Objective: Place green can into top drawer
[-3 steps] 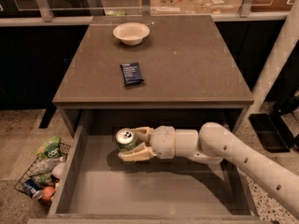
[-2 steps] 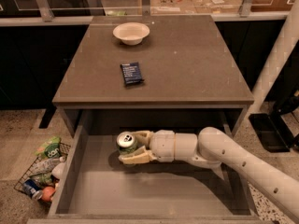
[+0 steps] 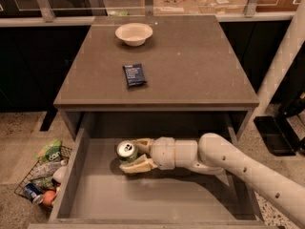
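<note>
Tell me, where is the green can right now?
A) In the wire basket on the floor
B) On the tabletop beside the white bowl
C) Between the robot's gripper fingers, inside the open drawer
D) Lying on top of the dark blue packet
C: the green can sits gripped between the two fingers of the gripper, which reaches in from the right, low inside the open top drawer.

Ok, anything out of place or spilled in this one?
Nothing spilled or damaged. The gripper holds the can inside the open drawer; the bowl and packet lie tidy on the table. The only mess is the floor basket left of the drawer, a jumble of packets and cans.
</note>
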`<state>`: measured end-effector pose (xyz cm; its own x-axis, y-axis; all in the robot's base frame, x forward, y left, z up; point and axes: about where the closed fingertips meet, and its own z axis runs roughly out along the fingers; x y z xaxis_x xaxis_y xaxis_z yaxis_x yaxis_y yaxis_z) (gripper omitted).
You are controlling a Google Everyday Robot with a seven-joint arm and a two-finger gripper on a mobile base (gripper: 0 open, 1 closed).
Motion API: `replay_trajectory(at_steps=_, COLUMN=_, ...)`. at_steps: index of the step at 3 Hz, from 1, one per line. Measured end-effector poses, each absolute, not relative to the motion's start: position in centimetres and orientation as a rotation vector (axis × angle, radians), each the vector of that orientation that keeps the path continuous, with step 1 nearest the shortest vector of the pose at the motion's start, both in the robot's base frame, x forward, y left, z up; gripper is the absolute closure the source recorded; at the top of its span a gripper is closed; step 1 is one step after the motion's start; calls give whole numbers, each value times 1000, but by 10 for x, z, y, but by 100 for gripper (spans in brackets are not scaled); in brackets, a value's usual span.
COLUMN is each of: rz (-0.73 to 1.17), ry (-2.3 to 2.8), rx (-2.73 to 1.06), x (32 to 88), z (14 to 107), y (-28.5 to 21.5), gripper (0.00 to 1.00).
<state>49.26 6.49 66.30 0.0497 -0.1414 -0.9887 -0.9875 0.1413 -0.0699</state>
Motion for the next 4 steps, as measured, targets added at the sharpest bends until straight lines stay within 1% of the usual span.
replay_trajectory(at_steps=1, rz=967, ry=1344, rx=-1260, x=490, z=651, y=67, gripper=100)
replay_trajectory(at_steps=2, rz=969, ry=1342, rx=-1262, x=490, z=651, y=68, gripper=85)
replay_trajectory(at_steps=4, rz=975, ry=1338, rx=-1267, x=488, z=652, y=72, gripper=38)
